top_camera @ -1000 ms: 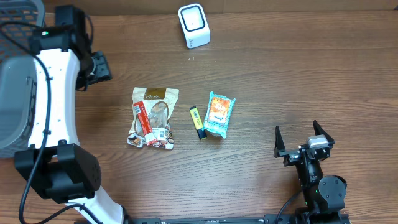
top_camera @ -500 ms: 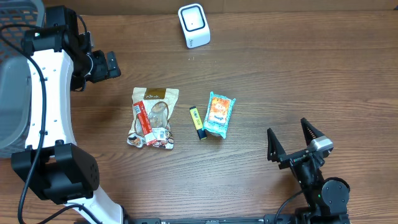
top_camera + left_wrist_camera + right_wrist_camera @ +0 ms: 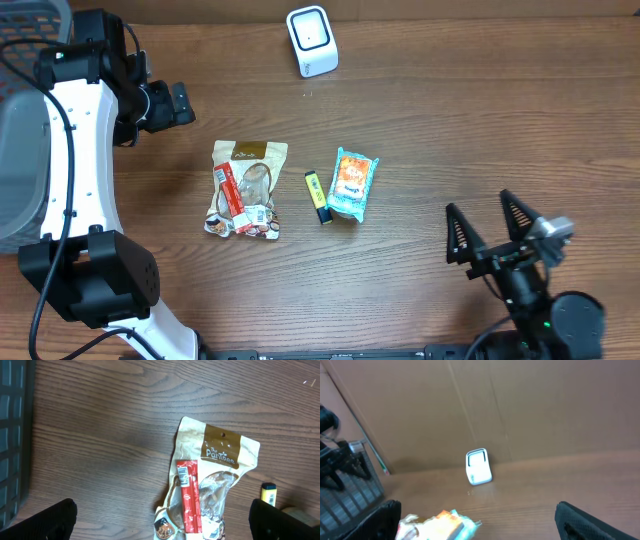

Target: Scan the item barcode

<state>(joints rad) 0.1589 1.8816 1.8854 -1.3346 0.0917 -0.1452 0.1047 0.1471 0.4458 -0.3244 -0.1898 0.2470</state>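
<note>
Mid-table row, unmoved: pouch (image 3: 245, 187), yellow stick (image 3: 317, 197), packet (image 3: 352, 184), lying flat, none touched. The scanner (image 3: 312, 40) stands at the far edge, same spot as before.

The left gripper (image 3: 183, 104) has its fingers spread wide and empty, off the pouch's far-left corner. A second ago it sat in about the same place, fingers less spread.

The right gripper (image 3: 478, 212) is wide open and empty. It has risen since then, well apart from the packet.
</note>
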